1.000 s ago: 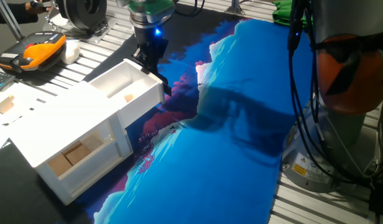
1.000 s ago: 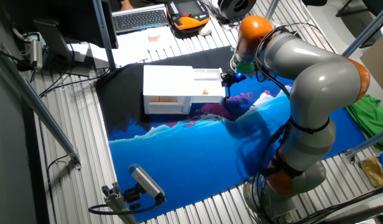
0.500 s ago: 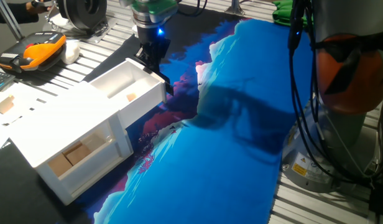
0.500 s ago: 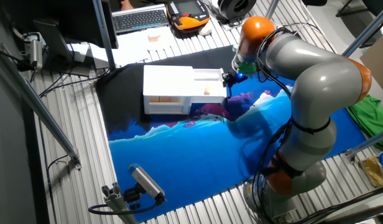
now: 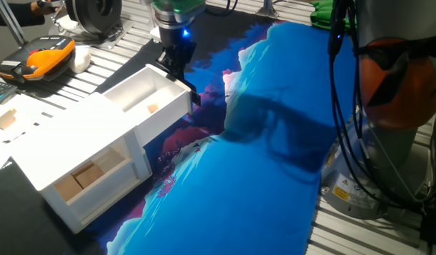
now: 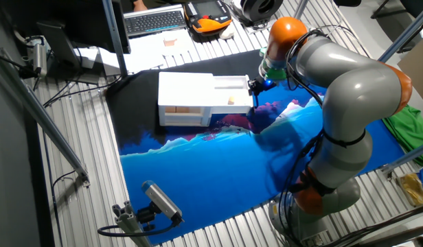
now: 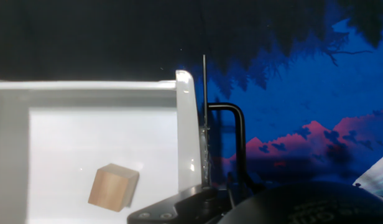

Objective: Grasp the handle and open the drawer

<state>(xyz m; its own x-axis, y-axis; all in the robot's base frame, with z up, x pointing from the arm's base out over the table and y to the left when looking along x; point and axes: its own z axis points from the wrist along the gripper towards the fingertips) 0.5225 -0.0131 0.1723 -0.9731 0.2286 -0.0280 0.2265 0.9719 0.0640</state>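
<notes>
The white drawer (image 5: 144, 95) stands partly pulled out of the white cabinet (image 5: 76, 142), with a small tan cube (image 5: 152, 108) inside it. My gripper (image 5: 181, 76) comes down at the drawer's end face and is shut on the thin black handle (image 5: 194, 100). In the other fixed view my gripper (image 6: 253, 87) sits at the right end of the drawer (image 6: 229, 91). The hand view shows the handle (image 7: 236, 134) curving off the drawer's end wall (image 7: 186, 124), its lower end hidden behind my hand's dark housing, and the cube (image 7: 113, 185) on the drawer floor.
The cabinet's side recess holds tan blocks (image 5: 82, 176). A blue and black patterned mat (image 5: 274, 163) covers the table. An orange and black device (image 5: 44, 58) and a keyboard (image 6: 153, 20) lie behind the cabinet. My arm's base (image 5: 388, 106) stands at the right.
My gripper has moved slightly to the right, away from the cabinet, and the drawer has slid a little further out with it.
</notes>
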